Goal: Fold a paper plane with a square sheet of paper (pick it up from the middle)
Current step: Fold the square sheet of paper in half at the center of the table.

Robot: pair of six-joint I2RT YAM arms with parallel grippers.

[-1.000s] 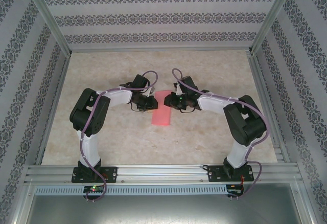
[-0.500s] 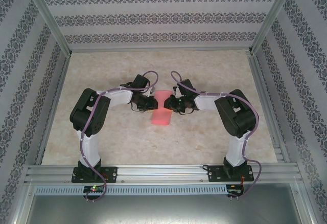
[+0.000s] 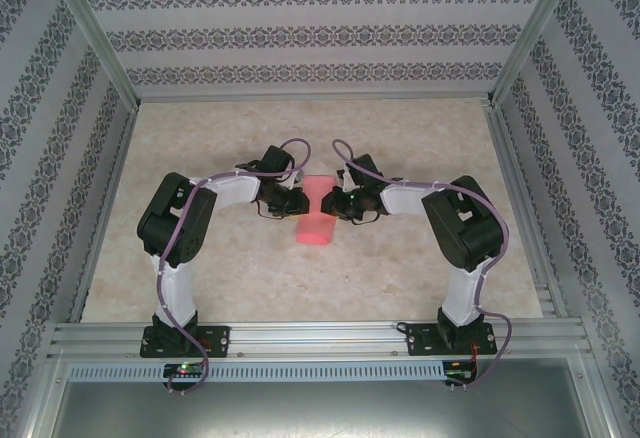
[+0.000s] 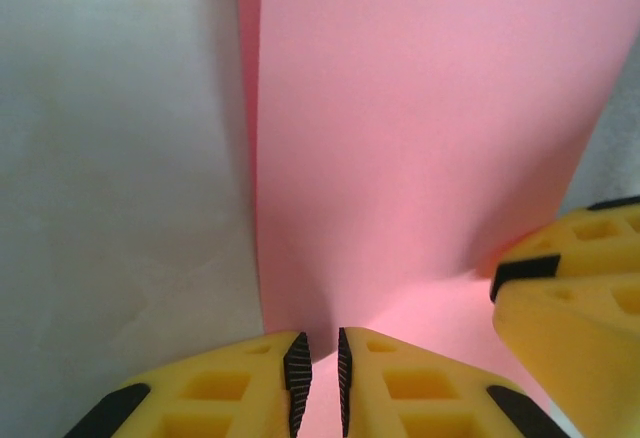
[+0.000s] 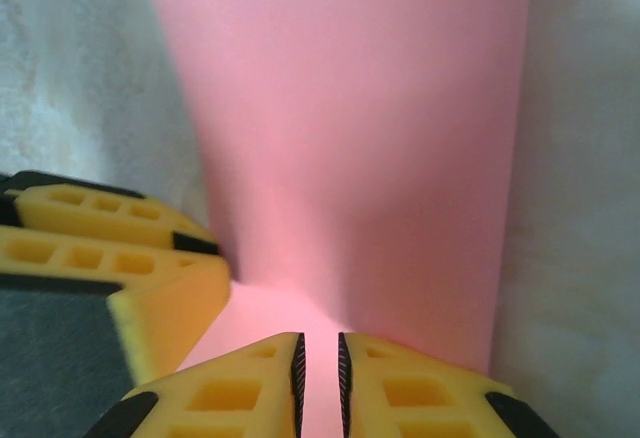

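Note:
The square sheet of paper is plain pink-red and lies mid-table as a narrow upright strip, bent up along its length. My left gripper meets its left side and my right gripper its right side, both near the middle of its length. In the left wrist view the jaws stand a thin slit apart with pink paper running into it, and the right gripper's yellow fingers are close by. The right wrist view matches: jaws nearly together on the paper, with the left fingers beside them.
The pale marbled table top is boxed in by patterned walls and aluminium posts. A metal rail carrying both arm bases runs along the near edge. The two wrists nearly touch over the paper.
The right arm has moved, its elbow drawn in and its gripper lowered. The paper looks about as wide as before. The left arm has held still.

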